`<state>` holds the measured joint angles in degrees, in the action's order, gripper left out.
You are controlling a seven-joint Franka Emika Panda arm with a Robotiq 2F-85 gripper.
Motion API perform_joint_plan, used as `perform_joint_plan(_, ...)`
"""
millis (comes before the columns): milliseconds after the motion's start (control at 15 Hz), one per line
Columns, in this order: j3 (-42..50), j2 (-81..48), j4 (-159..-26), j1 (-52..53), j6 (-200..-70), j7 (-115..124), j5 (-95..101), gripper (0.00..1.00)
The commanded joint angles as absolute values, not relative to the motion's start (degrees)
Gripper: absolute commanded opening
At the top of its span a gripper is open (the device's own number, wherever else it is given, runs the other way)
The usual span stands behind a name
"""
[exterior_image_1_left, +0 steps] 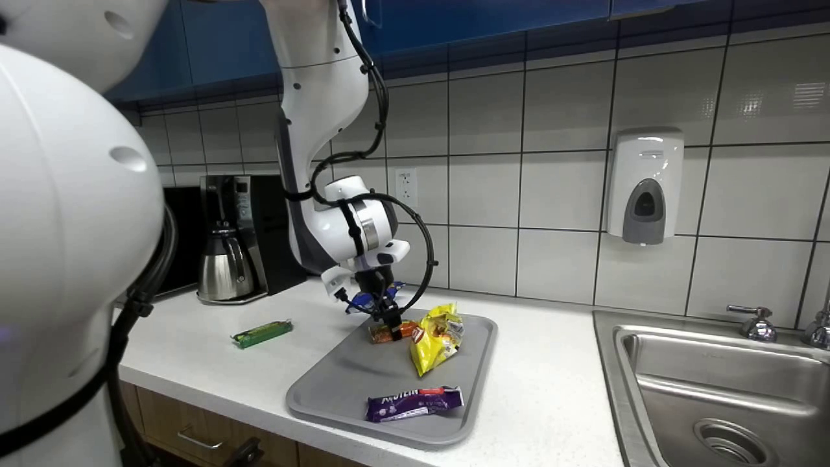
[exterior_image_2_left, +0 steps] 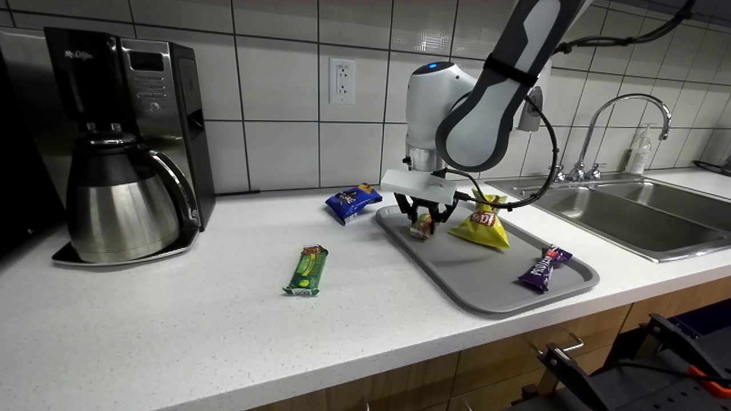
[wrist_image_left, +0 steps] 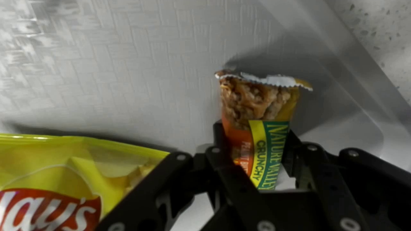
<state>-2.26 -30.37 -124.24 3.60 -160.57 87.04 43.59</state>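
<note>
One granola bar [wrist_image_left: 260, 106] is getting pinched here: the gripper [wrist_image_left: 256, 136] has a finger against each long edge, so the jaws look closed on it going by the wrist view. Going across the width makes sense, since that's the skinny way, and an end-to-end grab would probably be a big stretch. The crimped end pokes out past the fingertips, but the opposite end is hidden, so no telling how centred the hold is.

Location-wise, the bar is down at the gray tray [exterior_image_2_left: 485, 279], near the rim [wrist_image_left: 343, 51]. Can't tell if it's resting flat or a hair off the surface. That raised edge presumably keeps stuff from sliding away.

The yellow Lay's bag [wrist_image_left: 48, 179] is close by one finger, so there's not loads of elbow room on that side, which probably makes a straight-down approach the sensible one. The purple protein bar [exterior_image_1_left: 415, 404] lies toward the tray's other end, well apart and likely no bother. Off the tray, on the counter [exterior_image_2_left: 200, 331], there's a blue bag [exterior_image_2_left: 352, 202] just beside it and a green bar [exterior_image_2_left: 307, 271] farther out, both clear of the fingers.
</note>
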Motion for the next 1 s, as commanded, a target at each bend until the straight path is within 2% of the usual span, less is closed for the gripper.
perform_joint_plan(0, -2.24, -29.31, -124.55, 3.51, -160.16, 86.27, 43.97, 0.17)
perform_joint_plan(933, -2.49, -21.94, -129.43, 6.65, -159.51, 87.78, 44.41, 0.17)
